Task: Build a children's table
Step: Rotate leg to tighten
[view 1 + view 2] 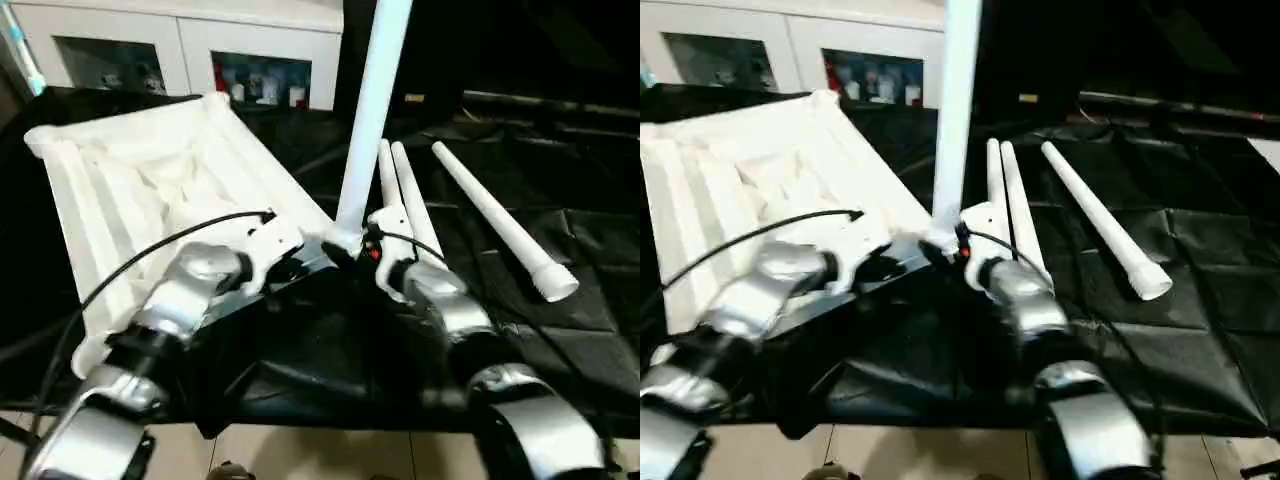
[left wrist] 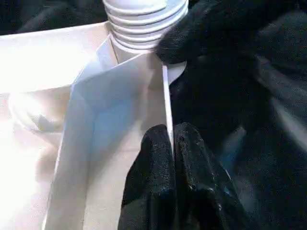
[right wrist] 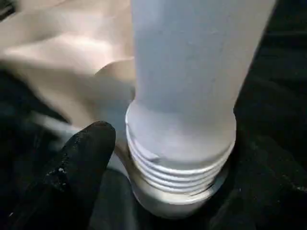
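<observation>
The children's table top [image 1: 150, 180] lies upside down on the black cloth, ribbed underside up. One white leg [image 1: 370, 110] stands upright in its near right corner socket, its threaded base [image 3: 180, 158] showing above the socket. My left gripper [image 2: 171, 143] is shut on the thin rim wall of the top, just beside that corner. At the foot of the leg is my right gripper [image 1: 352, 248]. Its one visible finger [image 3: 86, 158] stands a little off the threads, so the jaws are open around the base. Three loose legs lie to the right: two side by side [image 1: 405, 195] and one apart [image 1: 500, 225].
A white glass-door cabinet [image 1: 180, 50] stands behind the table top. The black cloth [image 1: 560, 330] covers the work area, and pale floor tiles [image 1: 300, 455] show at its near edge. A black cable [image 1: 150, 250] arcs over my left forearm.
</observation>
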Controlling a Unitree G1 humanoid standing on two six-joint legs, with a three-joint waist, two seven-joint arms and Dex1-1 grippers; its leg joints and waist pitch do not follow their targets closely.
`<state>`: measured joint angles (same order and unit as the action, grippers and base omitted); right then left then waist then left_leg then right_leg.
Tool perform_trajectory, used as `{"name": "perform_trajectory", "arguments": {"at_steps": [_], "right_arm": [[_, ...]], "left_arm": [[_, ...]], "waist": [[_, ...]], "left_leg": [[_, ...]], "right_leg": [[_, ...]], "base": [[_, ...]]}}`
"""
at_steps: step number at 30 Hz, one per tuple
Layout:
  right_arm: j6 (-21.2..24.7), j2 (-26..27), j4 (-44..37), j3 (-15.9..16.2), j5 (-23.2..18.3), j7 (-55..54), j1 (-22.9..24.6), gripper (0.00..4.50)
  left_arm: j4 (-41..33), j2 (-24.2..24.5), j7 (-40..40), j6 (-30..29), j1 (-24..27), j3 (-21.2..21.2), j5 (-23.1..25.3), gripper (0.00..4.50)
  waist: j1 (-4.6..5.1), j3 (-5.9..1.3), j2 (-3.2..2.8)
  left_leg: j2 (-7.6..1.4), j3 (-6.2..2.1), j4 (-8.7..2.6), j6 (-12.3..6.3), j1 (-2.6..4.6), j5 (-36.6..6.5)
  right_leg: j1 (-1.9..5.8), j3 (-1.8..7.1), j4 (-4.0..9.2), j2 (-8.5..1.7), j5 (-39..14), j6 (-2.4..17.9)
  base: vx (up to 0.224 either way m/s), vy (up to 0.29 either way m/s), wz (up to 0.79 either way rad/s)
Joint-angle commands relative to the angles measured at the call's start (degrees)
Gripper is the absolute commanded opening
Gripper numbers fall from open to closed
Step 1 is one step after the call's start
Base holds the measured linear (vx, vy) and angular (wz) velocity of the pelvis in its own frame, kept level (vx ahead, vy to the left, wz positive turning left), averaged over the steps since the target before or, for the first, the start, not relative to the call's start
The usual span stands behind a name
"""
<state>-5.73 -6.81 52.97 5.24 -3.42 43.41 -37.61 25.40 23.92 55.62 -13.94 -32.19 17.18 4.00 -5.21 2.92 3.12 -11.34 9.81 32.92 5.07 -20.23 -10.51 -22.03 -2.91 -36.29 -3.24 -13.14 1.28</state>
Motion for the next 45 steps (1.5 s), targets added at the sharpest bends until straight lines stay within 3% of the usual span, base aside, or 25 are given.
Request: {"name": "perform_trajectory", "arguments": {"at_steps": [1,5,8,11,12,21,26,28,30,31,32,33,35,36,39,40,44,45], "right_arm": [[-1.0,-1.5,-3.0,2.4,0.4,7.7,0.7,3.89],[1.5,-3.9,-5.8,2.2,-2.0,15.2,0.9,3.89],[2.3,-4.8,-6.6,2.8,-2.1,18.0,1.0,3.89],[2.8,-5.6,-6.7,3.6,-2.0,19.7,1.0,3.89],[3.0,-5.7,-6.7,3.7,-2.0,20.1,1.0,3.64],[4.7,-5.3,-7.7,3.4,-2.5,21.0,1.8,2.85],[5.6,-4.4,-8.7,2.9,-3.3,20.6,3.2,2.75],[5.2,-2.8,-6.0,1.5,-2.4,13.7,2.8,2.75],[4.9,-2.3,-4.9,1.0,-1.8,11.0,2.6,2.75],[5.2,-0.2,-0.7,-0.9,-1.0,0.6,1.8,2.74],[5.8,0.8,0.6,-1.8,-1.1,-3.1,1.6,2.74],[5.8,0.8,0.6,-1.8,-1.1,-3.1,1.6,2.74],[7.1,3.1,3.1,-4.0,-1.8,-11.4,0.8,2.74],[7.7,5.4,4.8,-5.8,-2.7,-18.0,0.0,2.74],[7.6,8.2,6.2,-7.2,-3.4,-23.6,-1.1,2.74],[7.1,9.2,6.7,-7.1,-3.2,-24.9,-1.6,2.74],[3.9,12.0,7.3,-5.0,-0.8,-25.8,-2.8,2.74],[3.2,12.2,7.1,-4.9,-0.9,-24.8,-2.9,3.3]], "left_arm": [[-1.3,1.4,6.2,1.5,2.3,3.1,-0.6,0.0],[-3.4,4.8,10.3,2.4,3.4,2.9,-1.6,0.0],[-4.6,6.5,12.4,2.3,4.1,2.6,-2.4,0.0],[-4.5,7.5,13.4,3.1,4.2,2.4,-2.6,0.0],[-4.3,7.7,13.6,3.3,4.1,2.3,-2.6,0.0],[-3.6,7.6,13.2,3.5,3.7,2.3,-2.5,0.0],[-3.1,7.1,12.3,3.4,3.6,2.4,-2.0,0.0],[-1.7,5.7,9.2,2.8,3.0,2.4,-0.7,0.0],[-1.2,5.2,8.2,2.5,2.8,2.4,-0.4,0.0],[1.2,2.2,3.1,1.1,1.2,2.4,1.1,0.0],[2.1,0.9,1.0,0.6,0.6,2.5,1.7,0.0],[2.1,0.9,1.0,0.6,0.6,2.5,1.7,0.0],[4.2,-2.5,-3.6,-1.2,-1.1,2.6,2.8,0.0],[5.7,-5.9,-7.5,-3.1,-2.6,2.5,3.3,0.0],[7.0,-9.5,-11.3,-4.4,-3.8,2.7,3.7,0.0],[7.2,-10.7,-11.9,-4.7,-4.0,3.0,3.9,0.0],[7.5,-13.0,-12.3,-4.2,-4.3,3.8,4.6,0.0],[7.6,-13.0,-12.2,-4.0,-4.4,4.0,4.8,0.0]], "waist": [[-0.2,-3.59,-0.88],[-0.3,-3.49,-0.81],[-0.45,-3.33,-0.9],[-0.49,-3.29,-0.61],[-0.49,-3.3,-0.63],[-0.53,-3.46,-0.79],[-0.58,-3.52,-0.78],[-0.5,-3.37,-0.73],[-0.34,-3.09,-0.78],[-0.15,-2.93,-0.68],[-0.09,-2.69,-0.74],[0.03,-2.86,-0.77],[0.09,-2.81,-0.81],[0.08,-2.76,-0.87],[-0.13,-2.94,-1.04],[-0.23,-2.97,-1.25],[-0.25,-3.14,-1.14],[-0.25,-3.2,-1.17]], "left_leg": [[-2.2,-0.52,-3.42,-3.2,0.21,-5.3],[-2.42,-0.33,-3.32,-4.93,0.15,-4.6],[-2.42,-0.26,-3.48,-3.92,0.32,-6.2],[-2.32,-0.22,-3.47,-3.26,0.26,-6.7],[-2.32,-0.2,-3.46,-3.16,0.27,-6.5],[-2.29,-0.25,-3.36,-3.08,0.25,-5.1],[-2.32,-0.25,-3.32,-3.09,0.28,-4.9],[-2.31,-0.24,-3.44,-2.77,0.34,-5.6],[-2.29,-0.3,-3.79,-1.41,0.57,-8.7],[-2.36,-0.33,-4.01,-0.39,0.7,-10.8],[-2.32,-0.35,-4.17,0.35,0.8,-11.8],[-2.37,-0.62,-4.29,1.57,1.03,-13.9],[-2.36,-0.55,-4.34,1.75,0.89,-13.7],[-2.34,-0.55,-4.37,2.08,1.14,-14.4],[-2.29,-0.5,-4.21,2.19,1.24,-14.9],[-2.25,-0.59,-4.24,2.09,1.03,-14.4],[-2.19,-0.62,-4.22,1.62,0.61,-13.3],[-2.18,-0.63,-4.2,1.39,0.52,-13.0]], "right_leg": [[2.84,2.72,3.38,-4.63,6.0,13.9],[2.83,2.62,3.13,-4.71,7.5,15.2],[2.71,2.61,3.34,-4.78,4.7,15.2],[2.77,2.67,3.52,-4.84,2.7,14.8],[2.74,2.72,3.54,-4.91,2.3,14.6],[2.81,2.62,3.3,-4.85,3.8,14.7],[2.83,2.61,3.24,-4.85,4.6,14.8],[2.68,2.64,3.42,-4.91,3.3,14.7],[2.5,2.72,3.99,-5.05,-1.9,14.1],[2.37,2.79,4.39,-5.19,-6.0,13.4],[2.17,2.87,4.67,-5.17,-8.3,13.0],[2.23,2.89,5.06,-5.36,-13.4,11.6],[2.08,2.97,5.14,-5.28,-13.2,11.2],[1.76,3.04,5.31,-5.26,-13.9,11.0],[1.61,3.09,5.43,-5.27,-13.3,10.6],[1.72,3.04,5.32,-5.23,-12.5,10.5],[1.96,2.93,5.13,-5.19,-10.1,10.0],[2.03,2.88,5.04,-5.11,-9.2,10.0]], "base": [[0.0,0.0,0.0],[0.0,0.0,0.0],[0.0,0.0,0.0],[0.0,0.0,0.0],[0.0,0.0,0.0],[0.0,0.0,0.0],[0.0,0.0,0.0],[0.0,0.0,0.0],[0.0,0.0,0.0],[0.0,0.0,0.0],[0.0,0.0,0.0],[0.0,0.0,0.0],[0.0,0.0,0.0],[0.0,0.0,0.0],[0.0,0.0,0.0],[0.0,0.0,0.0],[0.0,0.0,0.0],[0.0,0.0,0.0]]}}
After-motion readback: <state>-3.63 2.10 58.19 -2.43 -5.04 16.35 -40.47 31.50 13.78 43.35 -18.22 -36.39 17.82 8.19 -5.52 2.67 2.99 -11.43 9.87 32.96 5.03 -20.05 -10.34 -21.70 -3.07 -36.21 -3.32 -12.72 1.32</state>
